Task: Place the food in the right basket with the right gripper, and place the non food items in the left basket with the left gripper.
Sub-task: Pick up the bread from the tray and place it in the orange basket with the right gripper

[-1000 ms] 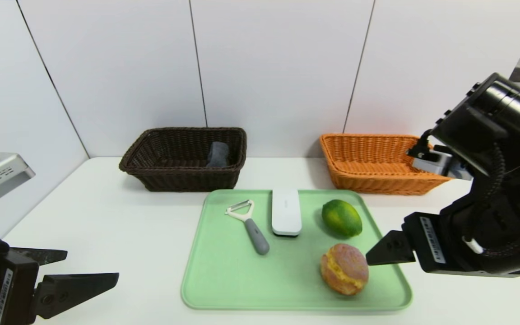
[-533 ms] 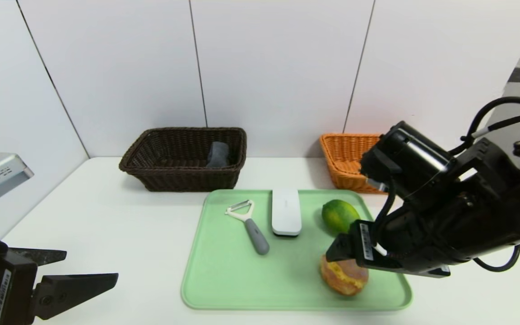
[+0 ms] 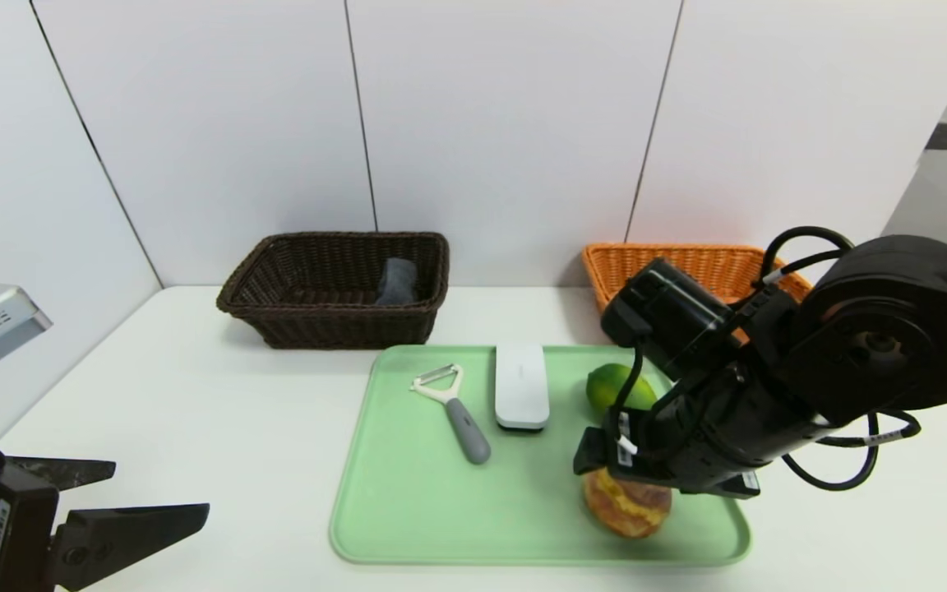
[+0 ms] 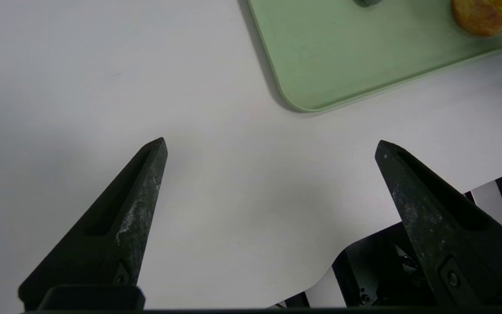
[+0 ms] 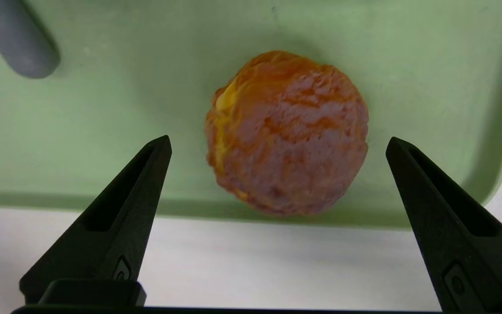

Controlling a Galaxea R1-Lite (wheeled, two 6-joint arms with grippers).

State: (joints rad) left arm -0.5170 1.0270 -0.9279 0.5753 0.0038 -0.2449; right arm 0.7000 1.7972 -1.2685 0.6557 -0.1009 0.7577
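Note:
A green tray (image 3: 408, 493) holds a grey-handled peeler (image 3: 453, 407), a white oblong case (image 3: 521, 385), a green fruit (image 3: 609, 385) and an orange-brown bun (image 3: 628, 508). My right gripper (image 5: 278, 140) hovers just above the bun (image 5: 288, 131), open, with one finger on each side of it and neither touching it. The right arm covers part of the fruit and the bun in the head view. My left gripper (image 3: 161, 489) stands open and empty over the bare table at the near left, off the tray's corner (image 4: 303, 100).
The dark brown left basket (image 3: 276, 316) at the back holds a grey item (image 3: 397, 281). The orange right basket (image 3: 687, 263) stands at the back right, partly behind my right arm. White walls close the back and left. The peeler handle (image 5: 15, 43) lies near the bun.
My right arm has swung left and down from the table's right side to just above the bun, its gripper staying open. The left arm has barely moved.

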